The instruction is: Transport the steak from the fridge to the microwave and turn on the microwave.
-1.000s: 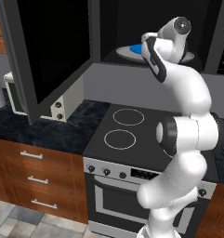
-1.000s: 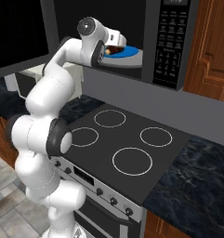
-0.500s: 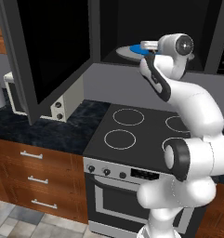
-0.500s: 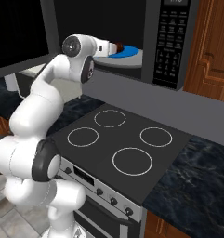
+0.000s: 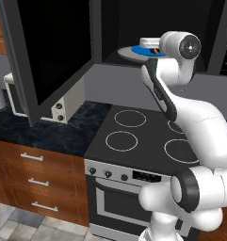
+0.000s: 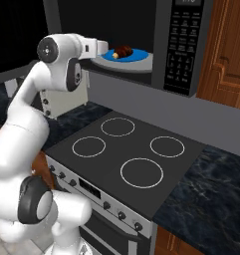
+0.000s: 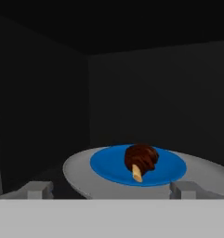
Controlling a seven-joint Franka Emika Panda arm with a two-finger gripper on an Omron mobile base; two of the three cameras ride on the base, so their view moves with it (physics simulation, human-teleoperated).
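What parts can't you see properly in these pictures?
- The steak in the left base view: hidden mostly by the white hand.
- Microwave keypad labels, right base view: too small to read.
- The gripper in the hand view: jaws cut off by the bottom edge.
- The small cream oven, left base view: hidden mostly by the open door.

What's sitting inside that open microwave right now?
Inside the microwave, a round grey turntable plate carries a blue plate with the brown steak, pale bone end showing. The steak hides only a small part of the blue plate beneath it; the cavity behind is black.
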